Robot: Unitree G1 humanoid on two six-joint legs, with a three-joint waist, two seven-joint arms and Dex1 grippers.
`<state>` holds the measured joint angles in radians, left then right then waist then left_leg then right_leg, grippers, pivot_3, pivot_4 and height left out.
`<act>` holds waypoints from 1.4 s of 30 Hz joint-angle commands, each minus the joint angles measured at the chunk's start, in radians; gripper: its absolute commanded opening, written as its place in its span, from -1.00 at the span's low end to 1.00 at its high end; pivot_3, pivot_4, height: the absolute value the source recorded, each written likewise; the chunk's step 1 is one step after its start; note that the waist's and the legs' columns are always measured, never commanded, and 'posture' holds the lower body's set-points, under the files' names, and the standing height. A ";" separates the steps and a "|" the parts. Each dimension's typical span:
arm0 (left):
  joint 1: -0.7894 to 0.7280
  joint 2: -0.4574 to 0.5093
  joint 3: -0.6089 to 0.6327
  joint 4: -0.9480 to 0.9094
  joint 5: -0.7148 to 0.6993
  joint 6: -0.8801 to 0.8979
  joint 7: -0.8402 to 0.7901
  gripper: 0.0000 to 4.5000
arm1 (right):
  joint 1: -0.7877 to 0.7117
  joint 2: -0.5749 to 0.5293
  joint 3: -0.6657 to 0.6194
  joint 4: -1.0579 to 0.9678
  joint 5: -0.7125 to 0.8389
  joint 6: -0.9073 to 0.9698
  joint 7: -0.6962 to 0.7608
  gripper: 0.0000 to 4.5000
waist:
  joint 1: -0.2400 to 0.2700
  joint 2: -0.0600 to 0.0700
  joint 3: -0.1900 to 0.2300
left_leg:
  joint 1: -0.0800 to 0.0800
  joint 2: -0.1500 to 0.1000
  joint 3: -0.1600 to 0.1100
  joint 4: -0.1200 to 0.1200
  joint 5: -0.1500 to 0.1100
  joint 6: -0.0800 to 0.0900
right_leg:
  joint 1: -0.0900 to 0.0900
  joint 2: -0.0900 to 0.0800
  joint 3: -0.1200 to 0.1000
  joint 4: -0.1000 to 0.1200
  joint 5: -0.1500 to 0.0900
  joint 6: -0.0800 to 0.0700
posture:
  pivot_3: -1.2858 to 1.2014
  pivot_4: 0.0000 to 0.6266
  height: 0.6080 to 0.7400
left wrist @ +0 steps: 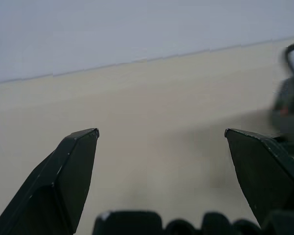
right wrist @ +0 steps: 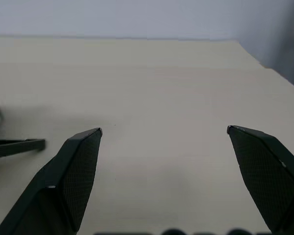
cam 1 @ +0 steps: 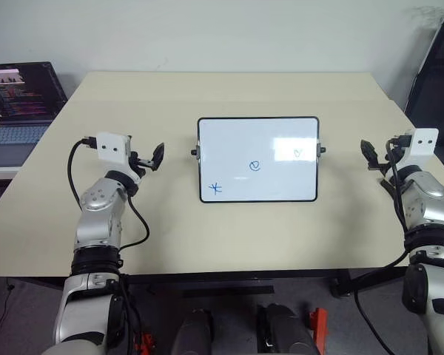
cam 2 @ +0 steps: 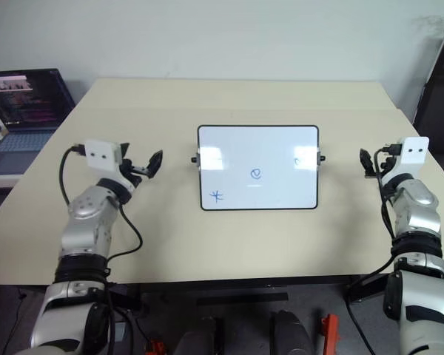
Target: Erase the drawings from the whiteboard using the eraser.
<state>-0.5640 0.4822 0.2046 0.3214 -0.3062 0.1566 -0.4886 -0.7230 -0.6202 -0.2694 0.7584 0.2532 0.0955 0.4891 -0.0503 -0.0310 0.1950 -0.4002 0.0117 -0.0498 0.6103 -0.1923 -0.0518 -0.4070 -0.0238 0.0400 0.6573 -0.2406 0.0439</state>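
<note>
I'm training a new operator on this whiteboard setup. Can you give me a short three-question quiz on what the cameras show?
1. True or false: the left gripper holds something.
2. How many blue drawings are on the whiteboard?
3. Which mark sits nearest the board's near left corner: A) the spiral, B) the star-like cross, C) the scribble?

Key
1. False; its fingers are spread and empty, as are those of the right gripper.
2. Three.
3. B.
</note>
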 commanded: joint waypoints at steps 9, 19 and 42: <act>-0.138 -0.012 -0.197 -0.324 -0.220 0.338 -0.318 1.00 | 0.017 -0.262 0.025 -0.172 -0.033 0.414 0.100 1.00 | 0.006 0.000 0.000 | 0.002 0.000 0.001 0.000 0.000 0.000 | 0.001 0.000 0.001 -0.001 0.000 0.000 | 0.03 -0.52 1.00; -0.178 -0.300 -0.469 -0.153 -0.060 0.211 -0.379 1.00 | -0.081 -0.345 0.128 0.148 -0.127 0.316 0.290 1.00 | 0.000 0.001 0.000 | 0.001 0.000 0.003 0.000 0.000 0.000 | 0.001 0.001 0.003 -0.005 0.000 0.001 | 0.03 -0.52 1.00; -0.121 -0.357 -0.591 -0.274 0.041 0.226 -0.437 1.00 | -0.228 -0.279 0.164 0.467 -0.220 0.175 0.341 1.00 | -0.005 0.002 0.000 | 0.000 0.000 0.004 0.000 0.000 0.001 | 0.001 0.001 0.004 -0.007 0.001 0.002 | 0.03 -0.52 1.00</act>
<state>-0.6798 0.1276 -0.3857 0.0895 -0.2666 0.3876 -0.9260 -0.9278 -0.8910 -0.0963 1.2257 0.0356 0.2905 0.8358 -0.0553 -0.0295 0.1950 -0.3997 0.0115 -0.0457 0.6103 -0.1927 -0.0512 -0.4060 -0.0230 0.0444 0.6505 -0.2398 0.0455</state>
